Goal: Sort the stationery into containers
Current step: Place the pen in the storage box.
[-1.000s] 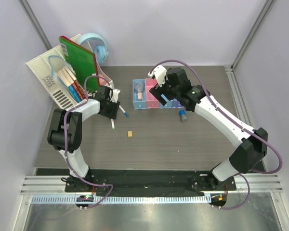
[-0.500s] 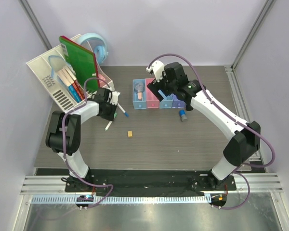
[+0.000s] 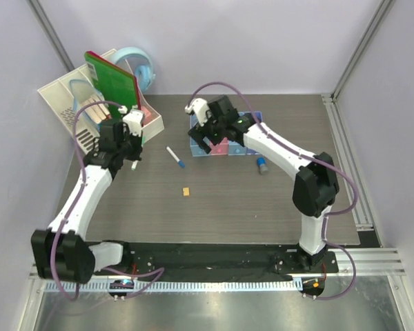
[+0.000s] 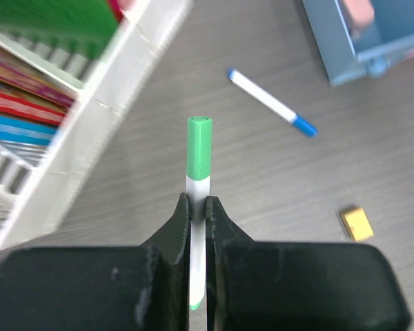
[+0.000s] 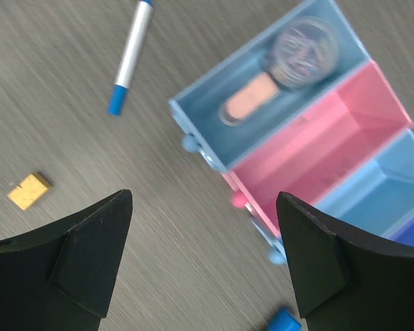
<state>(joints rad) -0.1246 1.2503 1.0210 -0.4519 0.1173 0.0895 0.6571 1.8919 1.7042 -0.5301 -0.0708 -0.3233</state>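
Observation:
My left gripper [image 3: 130, 146] is shut on the green-capped white pen [image 4: 199, 148] and holds it above the table beside the white organizer. The blue-capped pen [image 3: 174, 156] lies on the table and also shows in the left wrist view [image 4: 269, 103]. The tiny orange block [image 3: 185, 192] lies nearer the front. My right gripper [image 5: 203, 207] is open and empty, hovering over the table just in front of the row of bins [image 3: 225, 147]. The light-blue bin [image 5: 193, 117] holds the pink eraser [image 5: 252, 100] and a stubby cylinder [image 5: 300, 45]. The pink bin [image 5: 331, 138] looks empty. The blue-grey cylinder [image 3: 261, 165] lies in front of the right end of the bins.
The white slotted organizer [image 3: 62, 93] with the green book [image 3: 114, 79] stands at the back left, close to my left gripper. The light-blue headphones sit behind it. Walls close in the back and both sides.
My left gripper has lifted the green-capped pen off the table and swung left toward the organizer. My right gripper has moved left, to in front of the light-blue and pink bins.

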